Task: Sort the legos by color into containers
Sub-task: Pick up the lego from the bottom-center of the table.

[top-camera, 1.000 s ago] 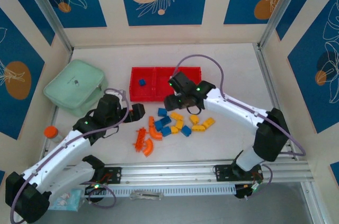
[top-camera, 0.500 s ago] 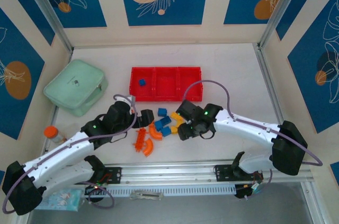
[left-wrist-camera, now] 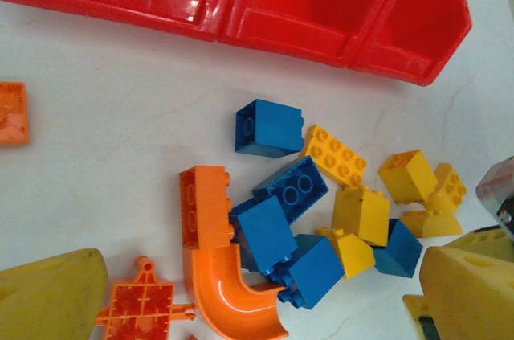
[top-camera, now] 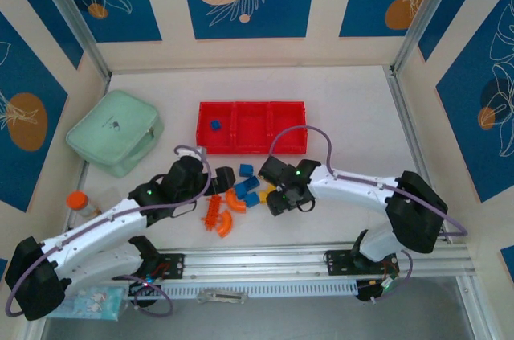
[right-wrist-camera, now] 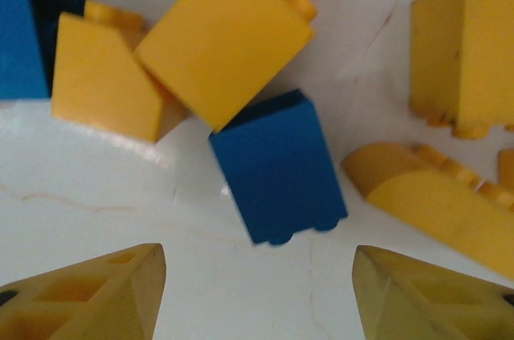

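Right wrist view: the right gripper (right-wrist-camera: 257, 292) is seen with fingers spread, and a blue brick (right-wrist-camera: 277, 167) lies on the table just ahead of the gap, untouched. The left gripper (left-wrist-camera: 257, 280) is likewise spread over the loose legos (left-wrist-camera: 305, 211), heaped near the red tray (left-wrist-camera: 321, 30). One blue lego (top-camera: 215, 124) is noted in its left compartment.
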